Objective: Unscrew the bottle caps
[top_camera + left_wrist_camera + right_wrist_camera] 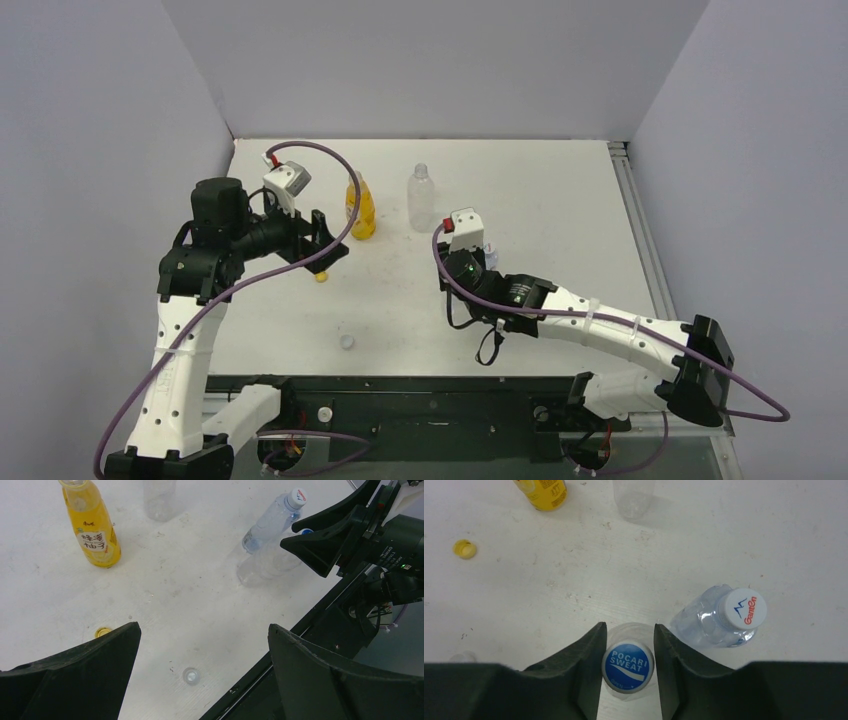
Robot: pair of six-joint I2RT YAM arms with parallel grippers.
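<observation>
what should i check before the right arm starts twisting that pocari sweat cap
1. Right gripper centred on the Pocari Sweat cap: ok, one finger on each side.
2. Fingers pressing the cap: cannot tell; their edges meet its outline.
3. Ganten bottle clear of the fingers: ok, close beside but apart.
4. Pocari Sweat bottle braced against spinning: not ok; the left gripper is open, empty and away from it.
5. Loose caps out of the way: ok; the yellow cap and the white cap lie well aside.
</observation>
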